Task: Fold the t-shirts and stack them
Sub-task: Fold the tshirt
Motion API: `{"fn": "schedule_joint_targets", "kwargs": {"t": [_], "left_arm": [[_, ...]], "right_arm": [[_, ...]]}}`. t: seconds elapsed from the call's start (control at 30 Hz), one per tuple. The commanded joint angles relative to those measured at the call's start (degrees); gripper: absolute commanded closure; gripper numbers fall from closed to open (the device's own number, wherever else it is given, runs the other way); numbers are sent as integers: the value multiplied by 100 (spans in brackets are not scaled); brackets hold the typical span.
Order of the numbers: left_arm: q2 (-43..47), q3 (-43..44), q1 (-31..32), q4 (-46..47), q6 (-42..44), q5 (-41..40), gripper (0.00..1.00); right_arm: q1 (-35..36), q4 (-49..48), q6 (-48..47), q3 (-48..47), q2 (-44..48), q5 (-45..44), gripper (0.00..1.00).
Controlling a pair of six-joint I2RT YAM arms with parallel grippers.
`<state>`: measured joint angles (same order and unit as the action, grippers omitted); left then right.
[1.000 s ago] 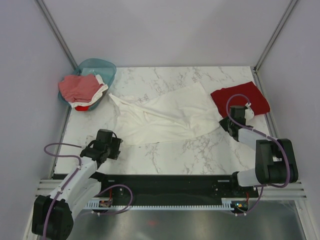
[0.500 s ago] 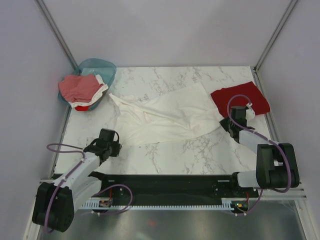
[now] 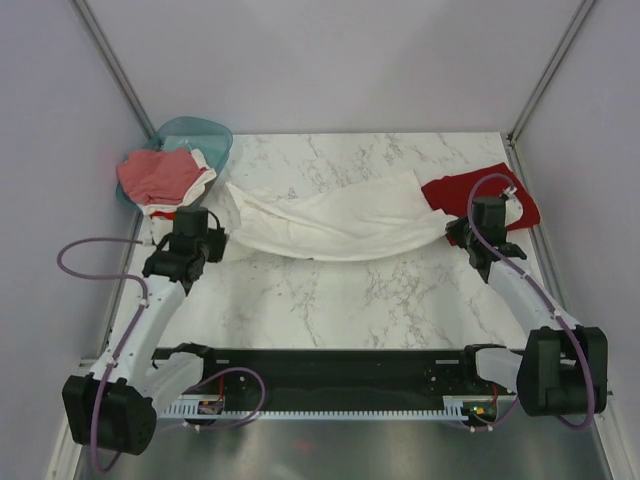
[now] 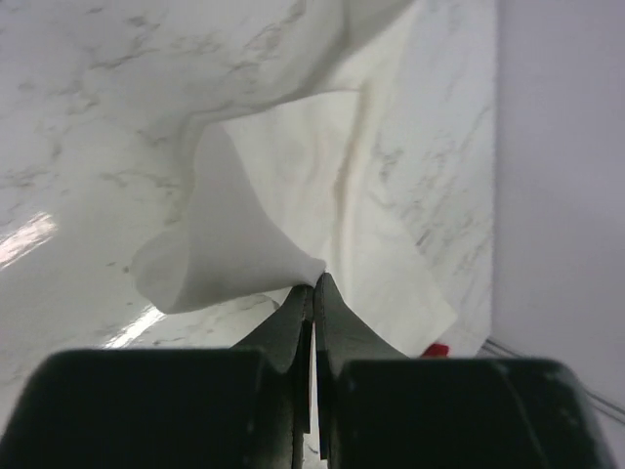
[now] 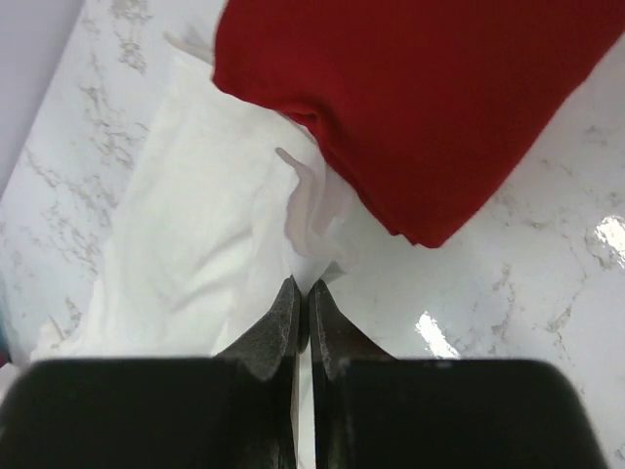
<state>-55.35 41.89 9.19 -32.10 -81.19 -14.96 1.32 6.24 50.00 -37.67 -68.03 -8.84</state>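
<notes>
A white t-shirt (image 3: 330, 220) (image 4: 244, 244) (image 5: 205, 225) hangs in a shallow sag across the middle of the marble surface (image 3: 400, 300), strung from 9 o'clock to 3 o'clock between two robot arms. The left jaws are pinched tight on one corner of the cloth, and the right jaws are closed on the opposite edge. A folded dark red t-shirt (image 3: 445, 192) (image 5: 439, 98) lies at 2 o'clock, touching the white shirt's right end. At 10 o'clock, a teal basket (image 3: 205, 130) holds a pinkish-red t-shirt (image 3: 155, 172) piled over other laundry.
</notes>
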Motion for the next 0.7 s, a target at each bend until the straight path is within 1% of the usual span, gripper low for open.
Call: {"fn": "schedule_joint_targets", "kwargs": {"t": [0.0, 0.03, 0.07, 0.17, 0.2, 0.23, 0.3, 0.33, 0.37, 0.47, 0.67], "left_arm": [[-72, 1117, -206, -524, 779, -262, 98], [-72, 1537, -251, -613, 858, -253, 98], [-55, 1742, -312, -788, 894, -244, 98], [-28, 2585, -418, -1043, 1113, -262, 98], [-20, 2805, -453, -1210, 1183, -270, 98], [-19, 3268, -471, -1324, 1323, -297, 98], [-20, 3736, -471, -1683, 1456, -376, 98], [7, 4139, -471, -1755, 1535, -385, 98], [50, 4308, -471, -1808, 1588, -376, 98], [244, 4889, -471, -2054, 1694, -324, 98], [762, 5558, -471, -2345, 1747, -218, 98]], "right_arm": [[8, 482, -279, -923, 325, -83, 100], [8, 570, -332, -1083, 343, -30, 100], [8, 771, -368, -1415, 378, 5, 100], [0, 1211, -491, -1927, 483, -56, 100], [0, 1309, -534, -2241, 605, -126, 100], [8, 1484, -613, -2401, 676, -144, 100], [8, 1643, -693, -2927, 904, -136, 100], [8, 1835, -771, -3113, 984, -135, 100], [0, 1959, -807, -3506, 1115, -144, 100], [0, 2311, -930, -4193, 1475, -214, 100], [0, 2759, -992, -5152, 2161, -337, 100]]}}
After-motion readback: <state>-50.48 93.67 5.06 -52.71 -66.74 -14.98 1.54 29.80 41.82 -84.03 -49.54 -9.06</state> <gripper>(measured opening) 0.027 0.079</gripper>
